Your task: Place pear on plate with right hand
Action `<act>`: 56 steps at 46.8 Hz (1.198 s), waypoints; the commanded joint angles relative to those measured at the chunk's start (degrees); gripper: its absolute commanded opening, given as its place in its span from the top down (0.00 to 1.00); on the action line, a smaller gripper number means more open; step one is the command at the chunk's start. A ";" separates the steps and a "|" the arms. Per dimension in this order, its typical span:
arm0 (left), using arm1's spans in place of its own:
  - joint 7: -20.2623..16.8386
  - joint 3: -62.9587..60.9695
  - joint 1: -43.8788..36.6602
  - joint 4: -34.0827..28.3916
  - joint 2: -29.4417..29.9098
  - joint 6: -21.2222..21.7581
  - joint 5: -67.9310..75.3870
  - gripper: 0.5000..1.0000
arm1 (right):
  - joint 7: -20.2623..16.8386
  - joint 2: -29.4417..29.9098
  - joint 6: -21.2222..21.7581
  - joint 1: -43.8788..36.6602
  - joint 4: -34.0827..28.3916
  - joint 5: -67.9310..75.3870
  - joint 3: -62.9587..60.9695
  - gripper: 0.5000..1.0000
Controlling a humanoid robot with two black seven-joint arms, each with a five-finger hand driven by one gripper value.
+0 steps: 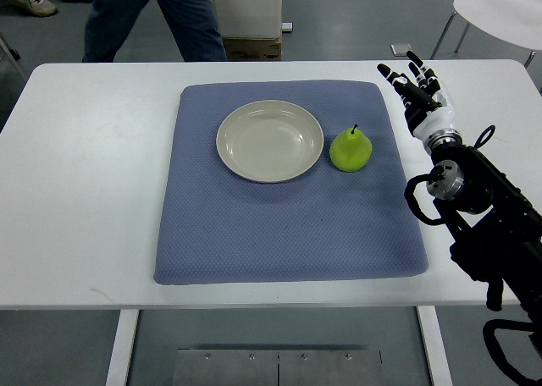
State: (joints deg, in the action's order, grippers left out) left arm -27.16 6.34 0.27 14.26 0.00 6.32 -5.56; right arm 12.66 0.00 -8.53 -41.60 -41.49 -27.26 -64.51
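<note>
Pear [351,150], green, upright on blue mat [288,225], centre-right of frame, just right of empty plate [269,140]. Right hand [421,94] well apart, upper right, over white table [76,191]. Fingers extended, spread, holding nothing; forearm enters from right edge.

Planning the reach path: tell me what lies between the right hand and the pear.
In the top view, only bare blue mat and a strip of white table lie between the right hand and the pear; no other object intervenes.
</note>
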 commanded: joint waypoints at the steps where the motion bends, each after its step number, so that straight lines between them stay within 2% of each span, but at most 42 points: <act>1: 0.00 -0.01 0.00 -0.02 0.00 0.01 0.03 0.00 | -0.09 0.00 0.01 -0.15 0.09 0.02 -0.01 0.00; 56: 0.00 -0.01 0.00 0.07 0.00 0.01 0.03 0.00 | -0.35 -0.88 0.27 -1.21 1.41 0.02 0.08 0.00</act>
State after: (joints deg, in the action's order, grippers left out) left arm -27.16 6.33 0.26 14.27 0.00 6.33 -5.51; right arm 12.30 -0.87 -8.44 -42.74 -39.97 -27.24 -64.42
